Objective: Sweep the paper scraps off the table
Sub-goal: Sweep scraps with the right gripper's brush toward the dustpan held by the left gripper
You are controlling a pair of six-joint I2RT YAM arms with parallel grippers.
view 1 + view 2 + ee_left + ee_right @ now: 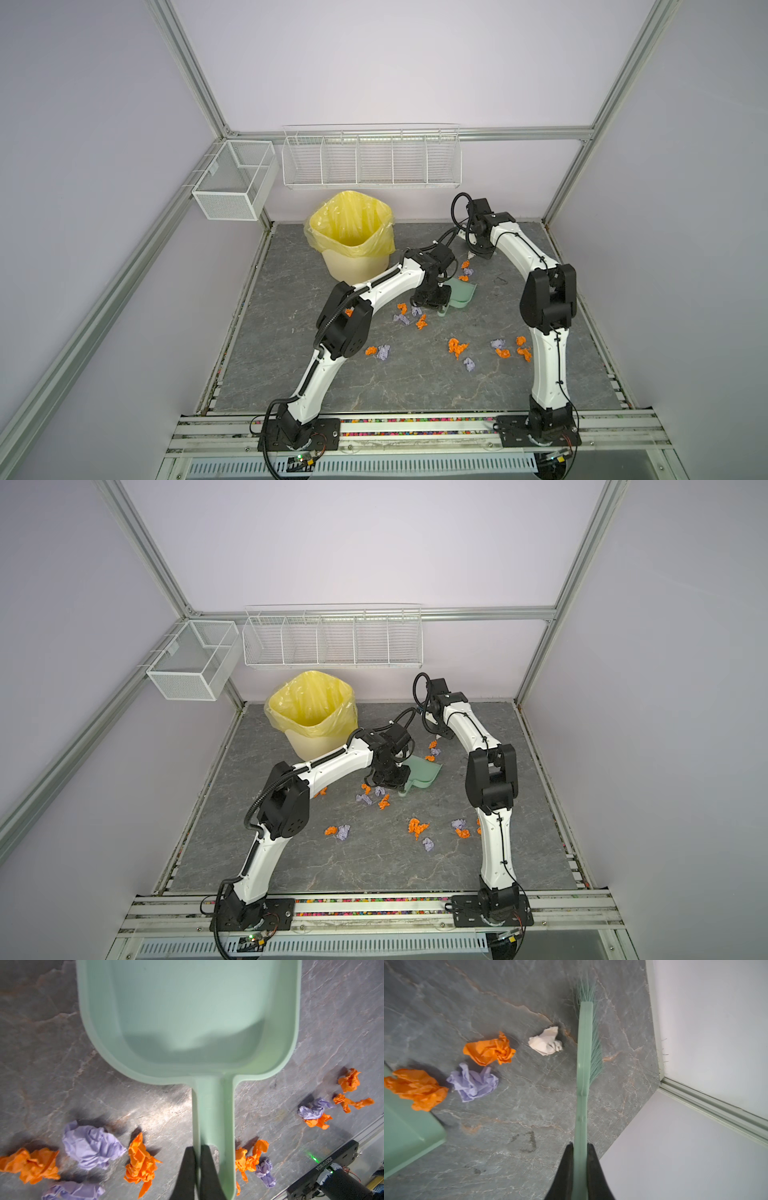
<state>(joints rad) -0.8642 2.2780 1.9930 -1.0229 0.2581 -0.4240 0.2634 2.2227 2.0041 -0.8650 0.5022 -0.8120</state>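
Now, both tools gripped, paper scraps [489, 1049] waiting.
The left gripper [197, 1149] pinches the dustpan [187, 1012] handle, the right gripper [580, 1145] the brush [584, 1043]; a hard stroke could flick them past the dustpan.

Soft even light from above, dark blurred shadows beside the paper scraps [91, 1145] near the left gripper [197, 1148], the gripper itself out of focus

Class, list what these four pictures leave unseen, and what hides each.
1. Dustpan front lip: left wrist view, cut off by the frame edge.
2. Orange scrap: top view, mostly under the left arm's elbow.
3. Brush: both top views, hidden behind the right arm; right wrist view shows it.
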